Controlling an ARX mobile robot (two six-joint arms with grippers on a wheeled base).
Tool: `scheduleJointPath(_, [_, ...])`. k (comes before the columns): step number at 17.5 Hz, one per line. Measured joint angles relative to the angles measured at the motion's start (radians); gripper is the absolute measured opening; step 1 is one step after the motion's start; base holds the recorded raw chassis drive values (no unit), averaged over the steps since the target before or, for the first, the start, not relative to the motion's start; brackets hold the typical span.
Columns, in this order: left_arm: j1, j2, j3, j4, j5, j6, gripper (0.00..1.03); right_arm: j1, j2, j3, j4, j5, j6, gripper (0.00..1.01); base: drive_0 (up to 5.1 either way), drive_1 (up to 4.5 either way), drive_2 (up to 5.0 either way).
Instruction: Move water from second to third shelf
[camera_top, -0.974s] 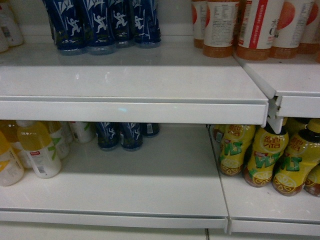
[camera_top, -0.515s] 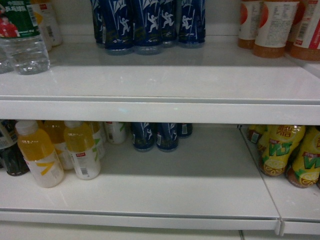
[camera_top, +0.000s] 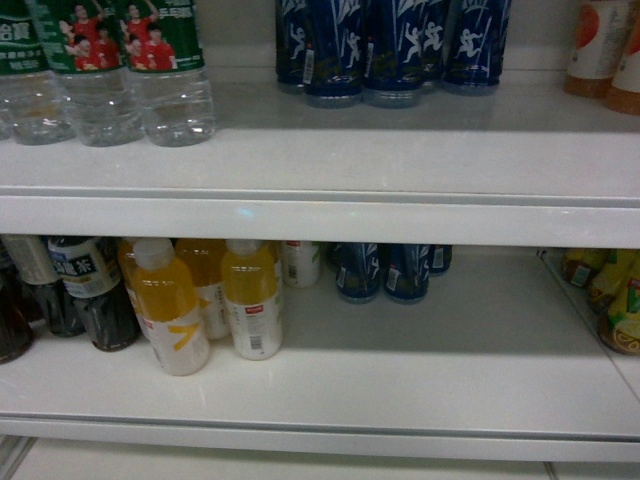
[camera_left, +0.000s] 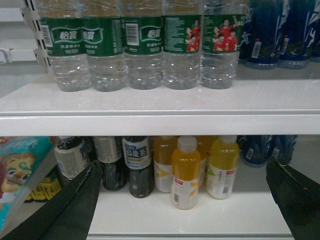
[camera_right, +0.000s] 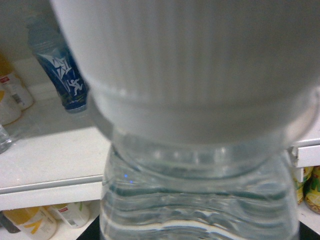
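Several clear water bottles (camera_left: 142, 50) with green labels stand in a row on the upper shelf (camera_left: 160, 122) in the left wrist view. Three of them (camera_top: 165, 70) show at the head view's top left. My left gripper (camera_left: 185, 210) is open below that shelf, its dark fingers (camera_left: 75, 205) wide apart in front of the lower shelf, holding nothing. Another water bottle (camera_right: 200, 190) with a white cap (camera_right: 190, 60) fills the right wrist view, and my right gripper (camera_right: 195, 235) is shut on it; only dark finger edges show at the bottom corners. Neither gripper appears in the head view.
Yellow drink bottles (camera_top: 170, 310) and dark tea bottles (camera_top: 90, 295) stand on the lower shelf (camera_top: 400, 390). Dark blue bottles (camera_top: 390, 45) stand right of the water, with more (camera_top: 385, 272) at the back below. A colourful pack (camera_left: 20, 165) sits at the lower left.
The head view has swung left: the shelves' contents slid right, and the water bottles and dark tea bottles came into view at the left.
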Motion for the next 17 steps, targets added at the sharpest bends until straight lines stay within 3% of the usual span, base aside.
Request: scheduleJointPath(17, [0.0, 0.0, 0.0, 0.001, 0.0, 0.0, 0.98, 0.0, 0.001, 0.0, 0.0, 0.0, 0.0, 0.43, -4.3, 2.11, 2.1])
